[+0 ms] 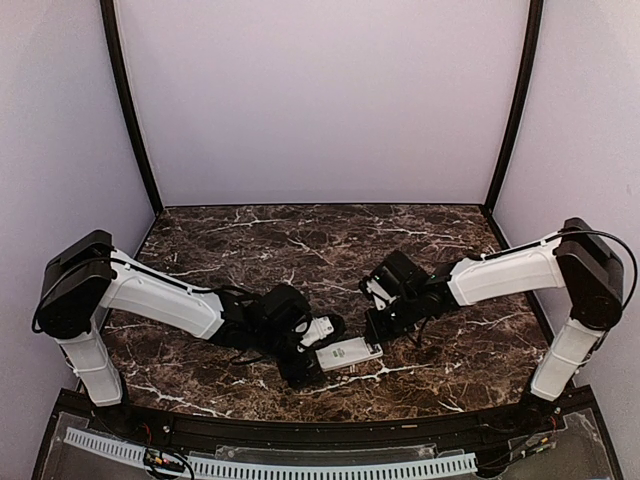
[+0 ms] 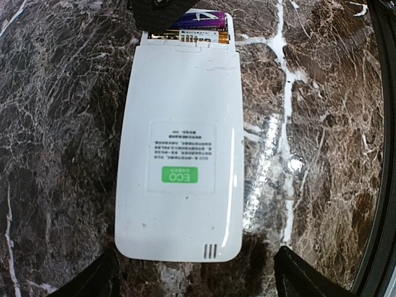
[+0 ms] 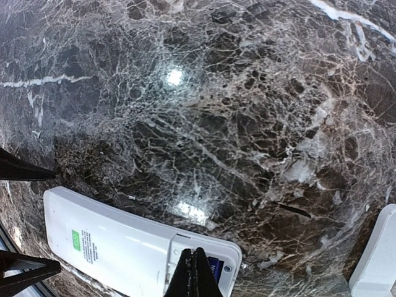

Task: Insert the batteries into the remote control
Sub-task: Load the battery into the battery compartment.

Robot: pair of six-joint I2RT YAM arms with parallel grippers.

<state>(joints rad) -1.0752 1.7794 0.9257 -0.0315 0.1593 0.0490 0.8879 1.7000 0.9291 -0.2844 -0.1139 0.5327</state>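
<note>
The remote control (image 2: 179,154) lies flat on the bench (image 2: 322,154) between the two arms, back face up, with a green label visible at mid-body. The end of the housing farthest from the left arm is uncovered. In this opening, one purple battery (image 2: 199,21) is seated across the width of the housing, beside a second, gold-coloured battery. The opening is partly hidden by the right end effector (image 3: 193,267). The right end effector has its fingers pressed together and its tips are placed at the opening, on or just beside the seated batteries; actual contact cannot be confirmed. It grips nothing. The left end effector (image 2: 198,276) is spread wide, with one finger to each side of the opposite end of the remote control; neither finger touches the housing and nothing is held. A white rounded part (image 3: 378,260) lies at the edge of the right wrist view and may be the compartment cover, but this cannot be verified. Assessment: loading is well advanced, with two cells inserted. Remaining work is likely to be seating the cells fully and closing the compartment.
</note>
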